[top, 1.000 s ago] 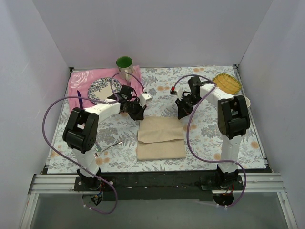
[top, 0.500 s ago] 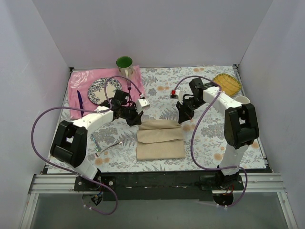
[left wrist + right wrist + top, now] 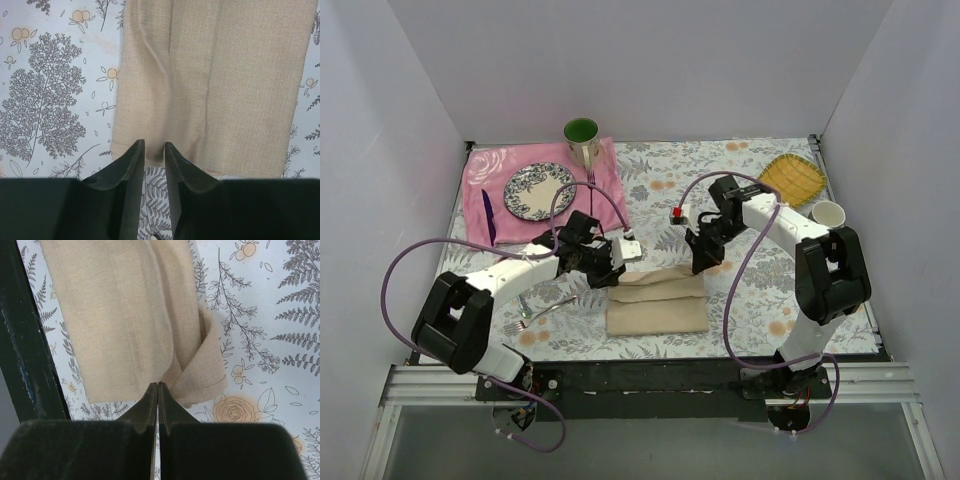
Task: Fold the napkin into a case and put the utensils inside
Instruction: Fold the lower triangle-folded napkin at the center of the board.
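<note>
L gripper point(image 3: 154, 150) jaws slightly apart at napkin point(image 3: 215, 75) edge; R gripper point(image 3: 158, 387) pinched on its corner.

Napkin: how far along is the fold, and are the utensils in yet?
Still under way: the napkin is partly folded in layers. In hand: the right gripper pinches its corner; the left gripper stands slightly open at its edge. Left: the fork lies on the table beside it, not inside.

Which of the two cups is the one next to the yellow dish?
The white cup on the right, beside the yellow dish. The green cup stands at the back left, by the pink cloth.
</note>
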Controlling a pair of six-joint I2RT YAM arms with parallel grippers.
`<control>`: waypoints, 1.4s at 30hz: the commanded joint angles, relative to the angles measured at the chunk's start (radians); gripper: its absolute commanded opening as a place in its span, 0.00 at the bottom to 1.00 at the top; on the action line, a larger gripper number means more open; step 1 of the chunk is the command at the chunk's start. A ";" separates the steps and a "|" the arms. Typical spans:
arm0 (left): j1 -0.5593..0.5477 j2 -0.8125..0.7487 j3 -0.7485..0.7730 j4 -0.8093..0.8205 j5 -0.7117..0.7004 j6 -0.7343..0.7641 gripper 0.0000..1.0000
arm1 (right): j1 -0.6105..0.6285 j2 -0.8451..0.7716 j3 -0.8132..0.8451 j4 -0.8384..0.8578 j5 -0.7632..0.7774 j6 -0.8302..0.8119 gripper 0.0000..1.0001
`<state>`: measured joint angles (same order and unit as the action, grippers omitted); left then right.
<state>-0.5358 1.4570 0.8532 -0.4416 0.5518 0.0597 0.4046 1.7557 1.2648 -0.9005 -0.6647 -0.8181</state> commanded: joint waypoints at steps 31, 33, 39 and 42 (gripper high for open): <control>-0.122 -0.277 -0.367 0.425 -0.095 0.172 0.49 | 0.040 -0.079 -0.215 0.112 -0.004 -0.024 0.20; -0.135 -0.261 -0.368 0.431 -0.102 0.177 0.49 | 0.042 -0.087 -0.226 0.126 0.005 -0.035 0.25; -0.147 -0.222 -0.375 0.462 -0.118 0.200 0.47 | 0.049 -0.104 -0.269 0.170 0.030 -0.062 0.36; -0.148 -0.222 -0.370 0.448 -0.093 0.206 0.48 | 0.057 -0.113 -0.288 0.186 0.040 -0.070 0.39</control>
<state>-0.6777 1.2369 0.4831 -0.0143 0.4442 0.2340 0.4492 1.6878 0.9985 -0.7540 -0.6376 -0.8558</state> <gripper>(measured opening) 0.474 0.368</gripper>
